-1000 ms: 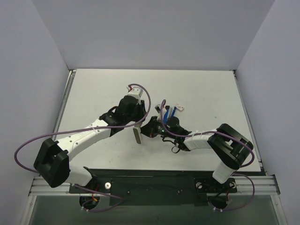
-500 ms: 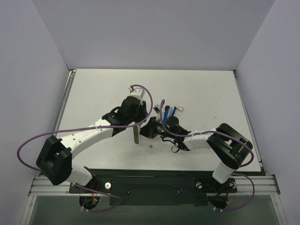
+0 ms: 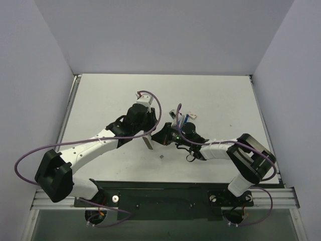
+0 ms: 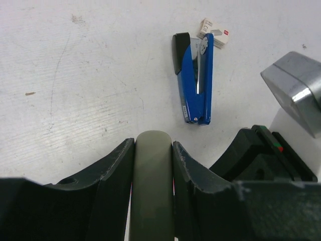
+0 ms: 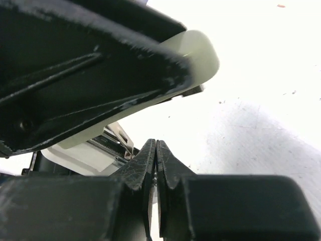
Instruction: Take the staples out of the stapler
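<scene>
Clamping pale grey bar (image 4: 152, 191), left jaws partway open; right jaws pressed together.

The left arm (image 3: 95, 145) and right arm (image 3: 218, 148) have white shells between bulky black joint housings. A purple cable (image 3: 159, 106) loops loosely beside each arm. Small dark screw holes dot the left arm's white shell. The left fingers (image 4: 113, 186) and right fingers (image 5: 143, 160) are black with scuffed, whitened edges. The right wrist (image 3: 176, 136) shows what may be a green light.
</scene>
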{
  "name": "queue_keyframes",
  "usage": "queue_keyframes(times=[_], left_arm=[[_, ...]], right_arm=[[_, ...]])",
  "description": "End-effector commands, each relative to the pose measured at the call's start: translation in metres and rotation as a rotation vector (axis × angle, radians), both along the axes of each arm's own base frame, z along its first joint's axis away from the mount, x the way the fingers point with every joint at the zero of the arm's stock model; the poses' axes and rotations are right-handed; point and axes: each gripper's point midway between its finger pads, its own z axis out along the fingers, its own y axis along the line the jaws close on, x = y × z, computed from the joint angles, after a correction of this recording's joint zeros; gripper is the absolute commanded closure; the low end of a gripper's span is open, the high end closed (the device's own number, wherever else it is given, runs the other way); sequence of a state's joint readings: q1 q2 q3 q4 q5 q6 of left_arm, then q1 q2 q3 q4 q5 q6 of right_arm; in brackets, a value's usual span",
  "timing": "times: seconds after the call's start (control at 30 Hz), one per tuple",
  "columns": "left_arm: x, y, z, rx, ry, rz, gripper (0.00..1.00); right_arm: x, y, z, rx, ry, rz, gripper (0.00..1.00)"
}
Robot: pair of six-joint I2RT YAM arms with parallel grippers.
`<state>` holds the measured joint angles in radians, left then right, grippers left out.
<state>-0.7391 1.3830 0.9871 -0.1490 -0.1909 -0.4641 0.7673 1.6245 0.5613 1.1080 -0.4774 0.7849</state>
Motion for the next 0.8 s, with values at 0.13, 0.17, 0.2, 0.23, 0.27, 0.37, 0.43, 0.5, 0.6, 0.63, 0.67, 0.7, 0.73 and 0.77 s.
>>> queue_keyframes(times=[0.13,0.17,0.2,0.23,0.27,0.37,0.43,0.5,0.6,0.63,0.67,0.7,0.73,0.77], left_arm=[[-0.010,-0.006,0.047,-0.147,-0.084,-0.038,1.00],[-0.012,-0.005,0.052,-0.155,-0.092,-0.039,1.00],[-0.013,-0.003,0.054,-0.156,-0.093,-0.039,1.00],[-0.015,-0.002,0.058,-0.162,-0.103,-0.040,1.00],[-0.016,-0.001,0.059,-0.164,-0.104,-0.041,1.00],[-0.021,0.003,0.069,-0.174,-0.123,-0.046,1.00],[-0.024,0.006,0.076,-0.177,-0.137,-0.051,1.00],[-0.025,0.008,0.078,-0.174,-0.146,-0.052,1.00],[-0.027,0.012,0.084,-0.176,-0.165,-0.048,1.00],[-0.027,0.013,0.088,-0.182,-0.178,-0.047,1.00],[-0.027,0.014,0.090,-0.186,-0.182,-0.047,1.00],[-0.027,0.013,0.093,-0.193,-0.189,-0.048,1.00],[-0.028,0.013,0.095,-0.197,-0.195,-0.052,1.00],[-0.028,0.013,0.098,-0.203,-0.202,-0.052,1.00]], right_arm=[[0.005,-0.015,0.030,-0.012,-0.096,-0.031,1.00],[0.008,-0.017,0.030,-0.030,-0.112,-0.045,1.00],[0.007,-0.019,0.032,-0.045,-0.117,-0.046,1.00],[0.009,-0.022,0.032,-0.062,-0.133,-0.058,1.00],[0.011,-0.025,0.036,-0.076,-0.141,-0.075,1.00],[0.015,-0.038,0.041,-0.132,-0.177,-0.111,1.00],[0.014,-0.047,0.044,-0.174,-0.198,-0.131,1.00],[0.009,-0.056,0.055,-0.192,-0.224,-0.138,1.00],[-0.004,-0.066,0.051,-0.249,-0.231,-0.116,1.00],[-0.008,-0.067,0.052,-0.255,-0.241,-0.107,1.00],[-0.014,-0.068,0.048,-0.279,-0.240,-0.097,1.00],[-0.018,-0.069,0.046,-0.290,-0.241,-0.086,1.00],[-0.024,-0.067,0.044,-0.296,-0.237,-0.071,1.00],[-0.028,-0.067,0.043,-0.295,-0.235,-0.065,1.00]])
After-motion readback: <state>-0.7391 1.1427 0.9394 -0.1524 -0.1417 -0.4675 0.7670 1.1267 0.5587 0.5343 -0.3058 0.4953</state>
